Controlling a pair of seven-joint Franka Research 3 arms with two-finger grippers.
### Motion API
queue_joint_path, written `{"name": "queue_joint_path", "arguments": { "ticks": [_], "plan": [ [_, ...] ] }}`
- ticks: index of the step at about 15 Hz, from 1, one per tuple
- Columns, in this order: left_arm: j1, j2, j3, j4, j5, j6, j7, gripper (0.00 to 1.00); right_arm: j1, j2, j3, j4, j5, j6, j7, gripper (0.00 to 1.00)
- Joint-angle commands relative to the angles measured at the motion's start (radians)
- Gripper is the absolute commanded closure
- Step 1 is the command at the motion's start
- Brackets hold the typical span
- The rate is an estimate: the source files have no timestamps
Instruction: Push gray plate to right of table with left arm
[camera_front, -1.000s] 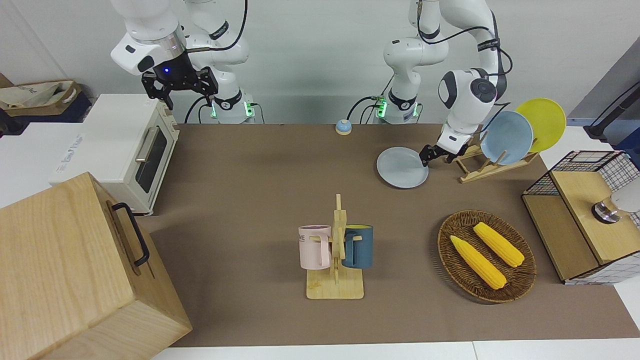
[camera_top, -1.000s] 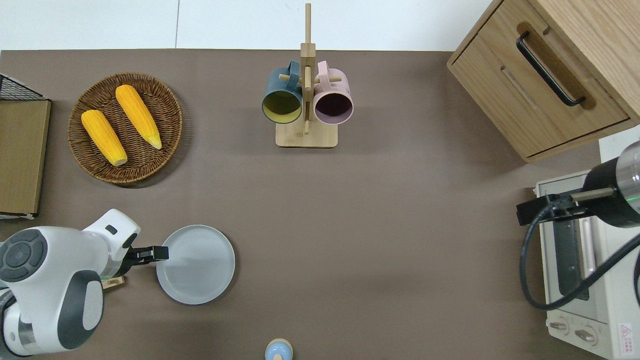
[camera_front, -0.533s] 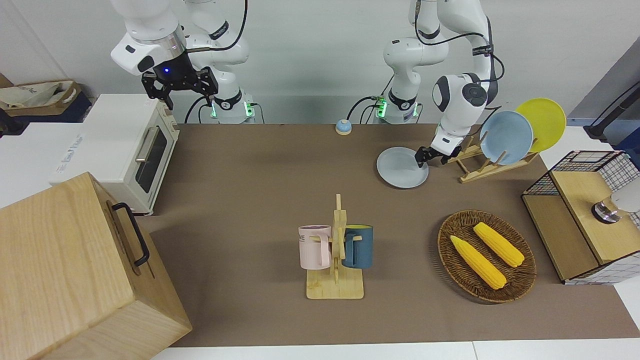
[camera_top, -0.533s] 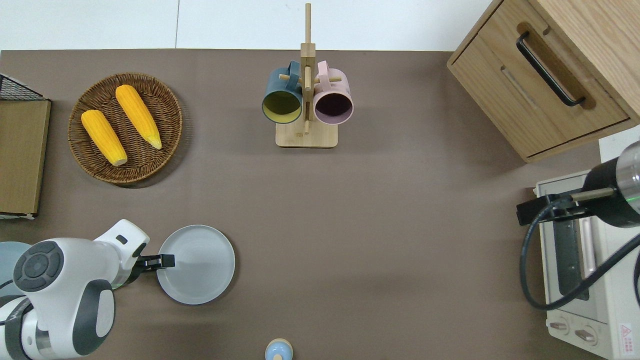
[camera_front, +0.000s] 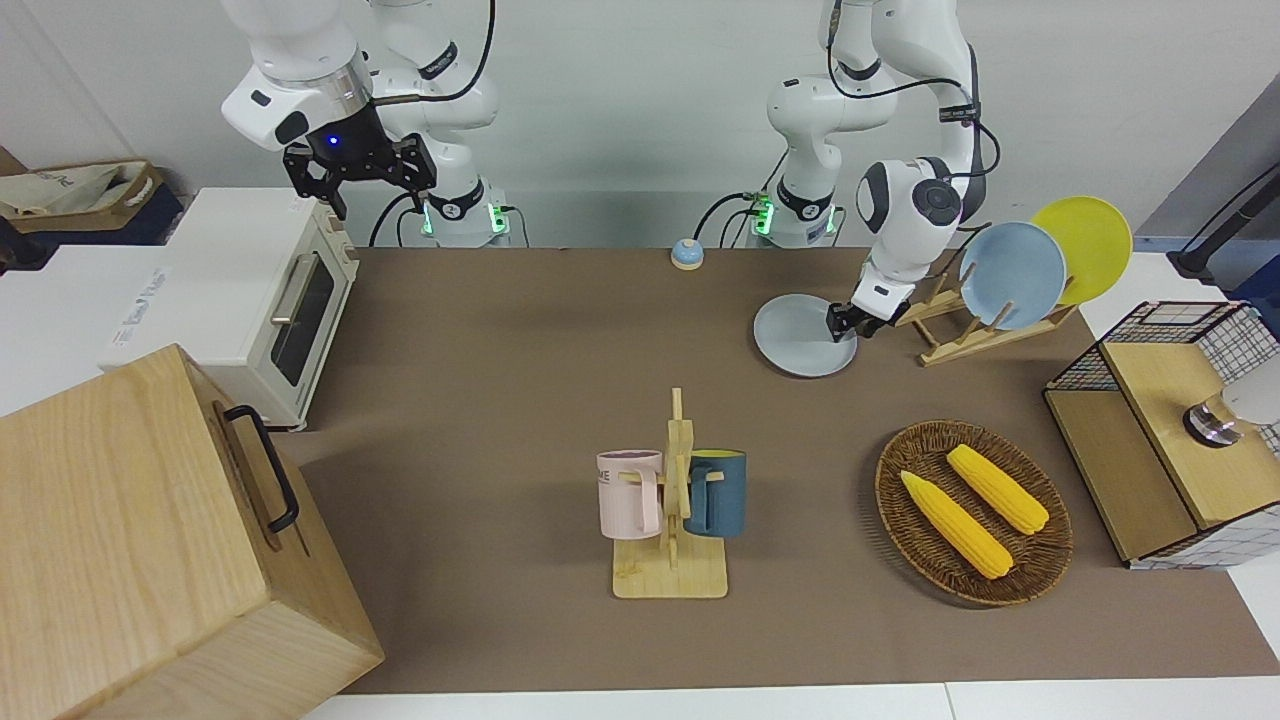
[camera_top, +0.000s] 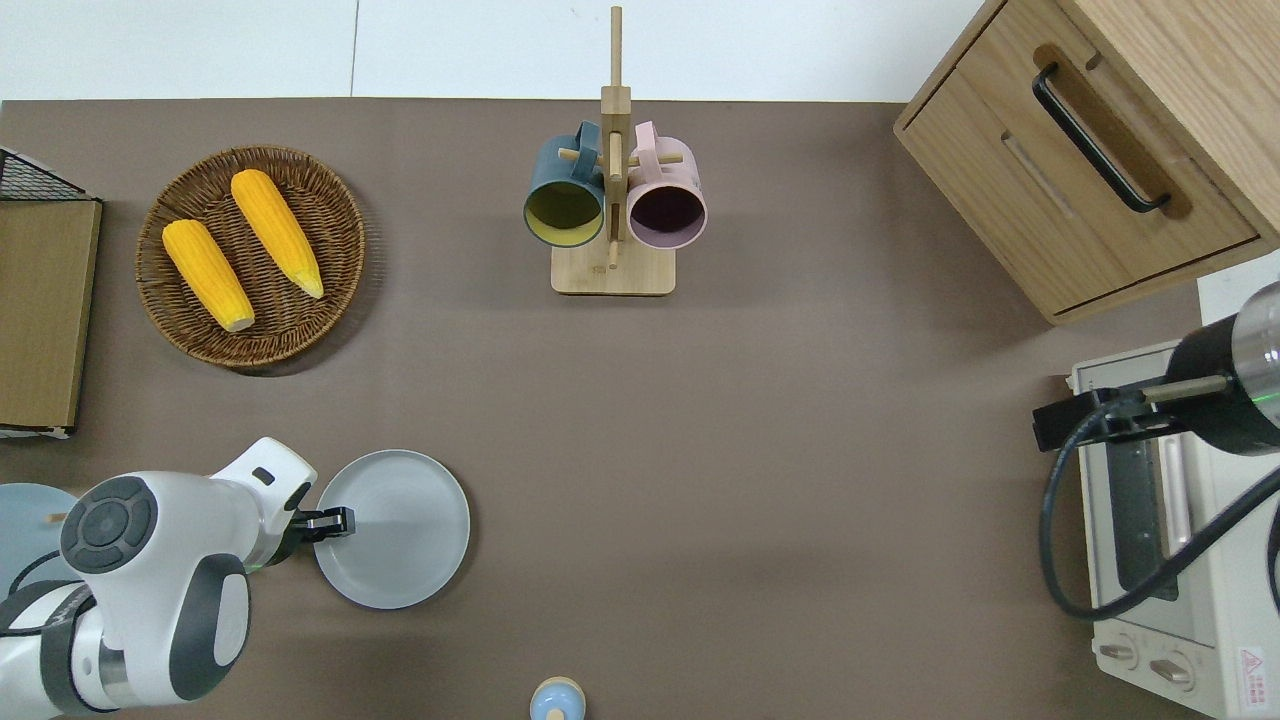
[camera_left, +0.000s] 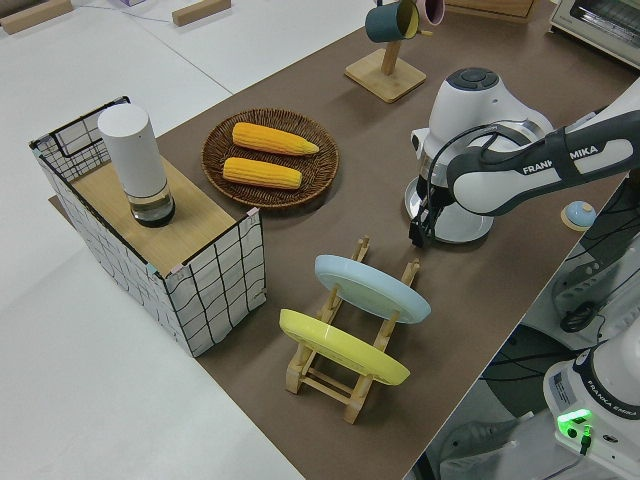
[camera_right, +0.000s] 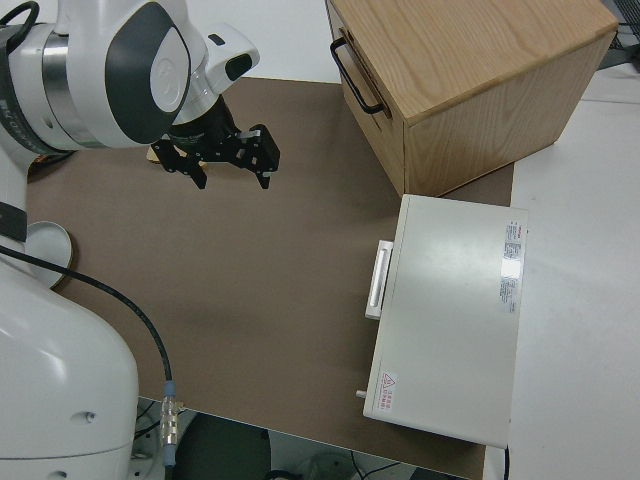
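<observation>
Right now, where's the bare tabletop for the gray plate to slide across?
The brown table is bare from the round pale gray plate to the white toaster oven, nearer the robots than the wooden mug rack. It is crowded around the left end effector: gray plate, wooden plate rack.

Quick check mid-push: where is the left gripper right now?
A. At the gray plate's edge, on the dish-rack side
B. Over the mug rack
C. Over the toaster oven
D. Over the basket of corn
A. The overhead view shows the left gripper at the rim of the gray plate, on the side toward the dish rack; the front view agrees, and the basket and mug rack are well away.
</observation>
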Motion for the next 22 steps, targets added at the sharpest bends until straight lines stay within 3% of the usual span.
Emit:
{"name": "queue_joint_path", "arguments": {
  "ticks": [1,14,17,20,22],
  "plan": [
    [-0.014,-0.007,-0.003,-0.015,-0.015,0.012,-0.033,0.99,-0.02,-0.002,0.016,0.009,0.004,-0.016,0.012,0.017],
    [-0.035,0.028,-0.011,0.017,-0.013,0.012,-0.086,1.0,-0.02,-0.002,0.016,0.009,0.004,-0.016,0.012,0.017],
    [-0.065,0.037,-0.029,0.026,-0.013,0.012,-0.161,1.0,-0.019,-0.002,0.016,0.009,0.004,-0.016,0.013,0.017],
    [-0.139,0.076,-0.067,0.058,-0.013,0.012,-0.314,1.0,-0.019,-0.002,0.016,0.009,0.004,-0.016,0.013,0.017],
    [-0.196,0.096,-0.07,0.071,-0.013,0.012,-0.39,1.0,-0.019,-0.002,0.016,0.009,0.004,-0.016,0.012,0.017]
  ]
}}
